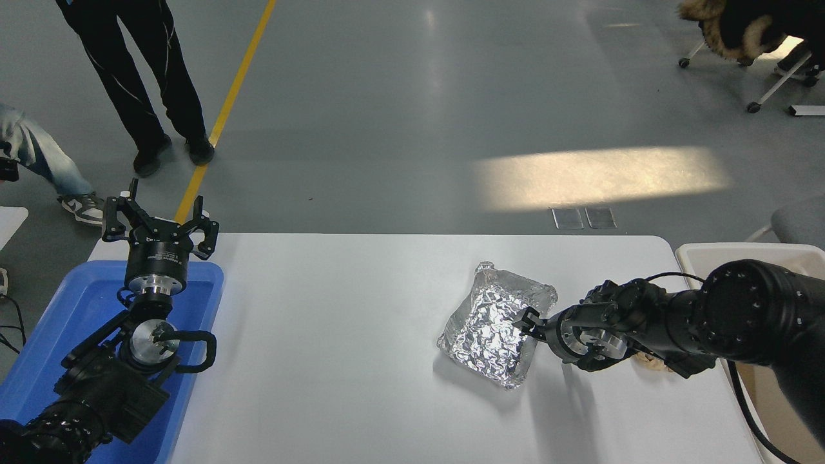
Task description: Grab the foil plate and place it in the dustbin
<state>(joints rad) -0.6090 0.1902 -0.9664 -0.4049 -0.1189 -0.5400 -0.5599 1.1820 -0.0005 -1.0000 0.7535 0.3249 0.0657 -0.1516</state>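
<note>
The foil plate (pixel 493 325), a crinkled silver tray, lies flat on the white table (pixel 335 361), right of centre. My right gripper (pixel 554 341) comes in low from the right and is open at the plate's right rim. Its upper fingertip (pixel 530 319) reaches over that rim, and I cannot tell whether it touches the foil. The cream dustbin (pixel 699 252) stands off the table's right edge, largely hidden behind my right arm. My left gripper (pixel 161 225) is parked open above the far end of the blue bin.
A blue bin (pixel 77 309) sits at the table's left edge under my left arm. A tan paper wad (pixel 644 362) peeks out from behind my right wrist. One person's legs (pixel 135 84) stand on the floor beyond the table's far left, another's leg (pixel 29 151) at the left edge.
</note>
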